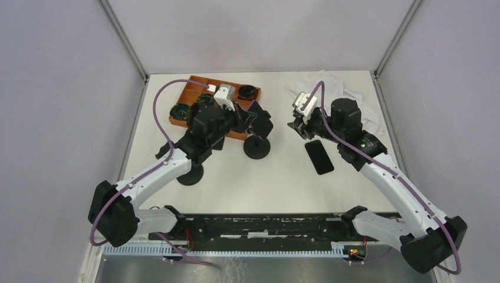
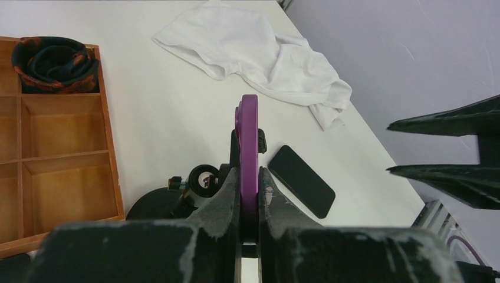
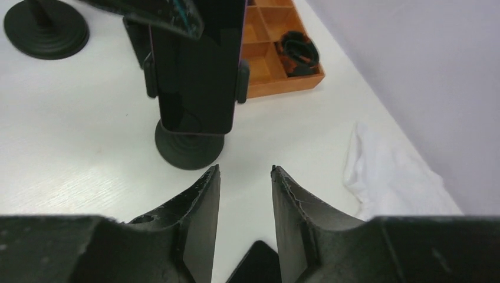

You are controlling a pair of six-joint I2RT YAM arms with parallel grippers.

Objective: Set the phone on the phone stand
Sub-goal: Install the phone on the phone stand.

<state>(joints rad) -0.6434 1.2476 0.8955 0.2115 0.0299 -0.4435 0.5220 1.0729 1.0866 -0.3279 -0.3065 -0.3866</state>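
- Fingers of the left claw (image 2: 249, 191) fill the near view, pressed onto the phone (image 2: 249, 135), which is pinched edge-on between them with its purple rim up.
- Seen from the right wrist, that phone is held upright with its dark screen facing out. It is caught between the side clips of the stand (image 3: 188, 150), above the round base.
- Whether the phone is fully seated in the stand cannot be told.
- Over to the right claw (image 3: 244, 172): it is held to the right of the stand, fingers parted, and nothing is gripped between them.
- Close under that claw, a black phone (image 1: 319, 157) is laid flat on the table (image 1: 277, 183), apart from the stand.
- Further out, a second stand (image 3: 44, 26) is seen on the left arm's side, well apart from the first.
- Behind the stands, a wooden tray (image 2: 109, 124) is set on the table, and a dark roll (image 2: 56, 62) is tucked in one corner compartment.
- At the far right corner, a white cloth (image 2: 259, 53) is left crumpled.
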